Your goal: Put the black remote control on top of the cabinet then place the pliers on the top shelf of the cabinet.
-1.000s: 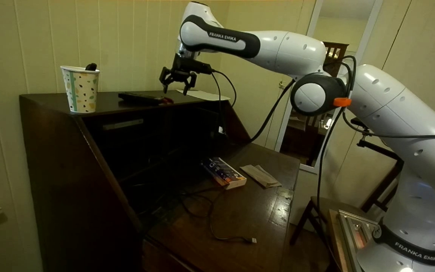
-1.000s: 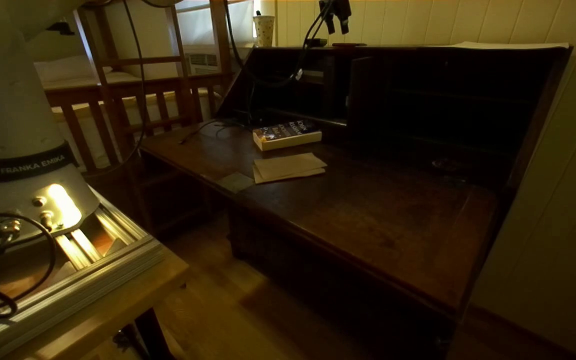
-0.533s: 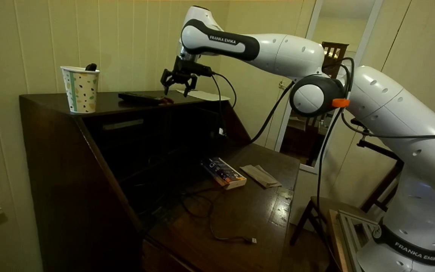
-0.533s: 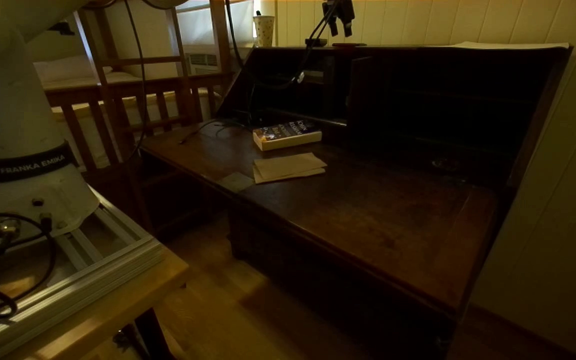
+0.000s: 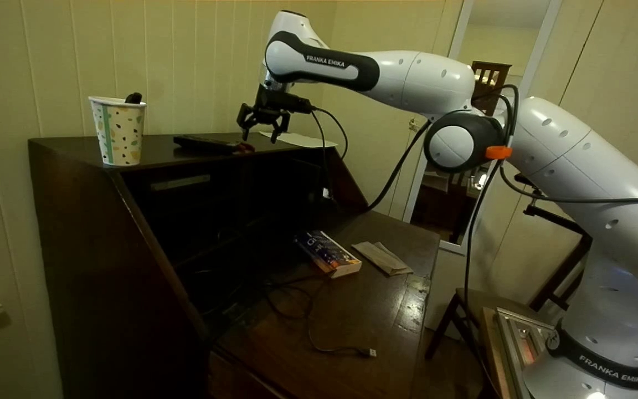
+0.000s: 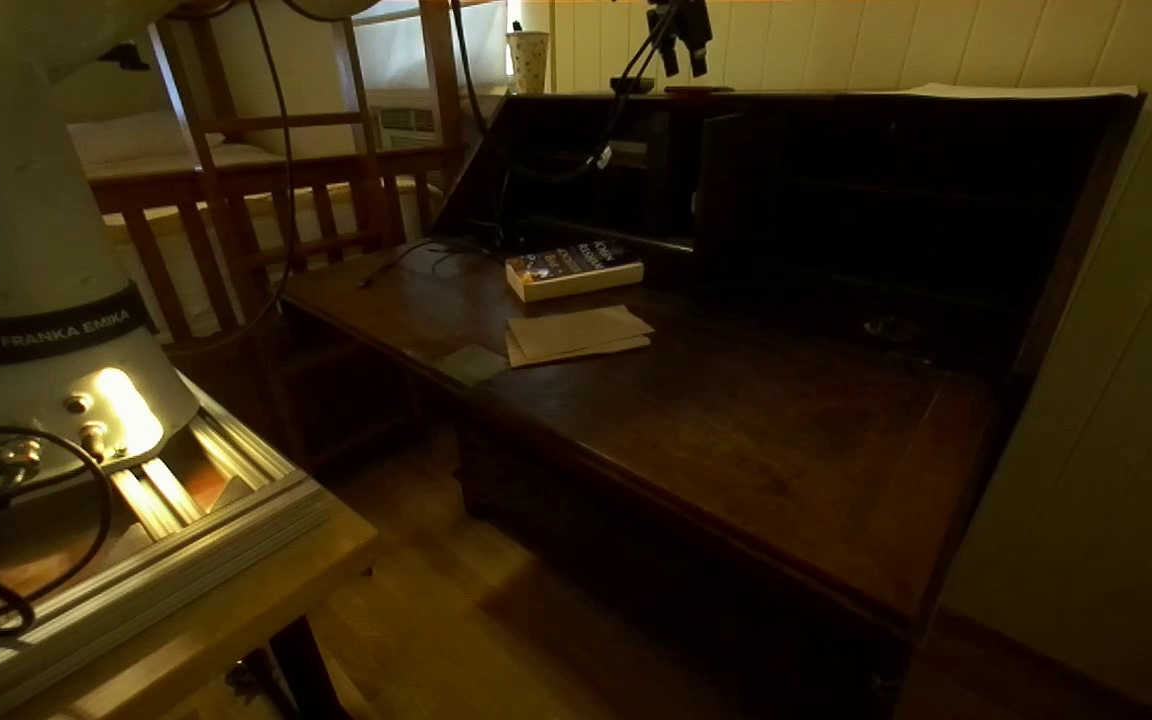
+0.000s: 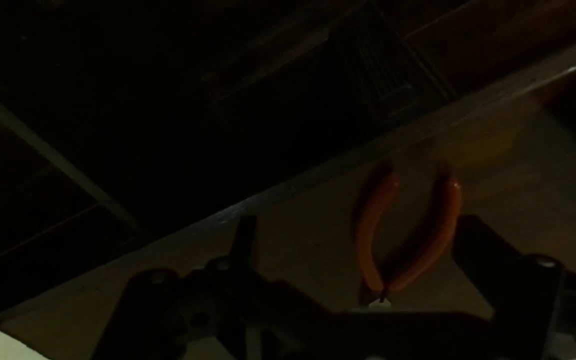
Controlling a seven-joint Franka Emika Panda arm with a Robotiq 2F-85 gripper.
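Over the last second the gripper (image 5: 260, 139) has sunk slightly — in both exterior views it hangs lower, nearer the pliers (image 5: 246, 147) — and the arm (image 5: 430, 83) has dipped with it. The white cable tag (image 6: 604, 157) sits lower too. The base light (image 6: 128, 412), dark half a second ago, now glows.

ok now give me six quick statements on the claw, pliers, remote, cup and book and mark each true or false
1. The claw is open above the pliers. True.
2. The patterned cup and the black remote control are on top of the cabinet. True.
3. The pliers have blue handles. False: the handles are red-orange.
4. The claw grips the black remote control. False: it rests on the cabinet, outside the open claw.
5. The book lies on the lowered desk surface. True.
6. The patterned cup is tipped over. False: it stands upright.
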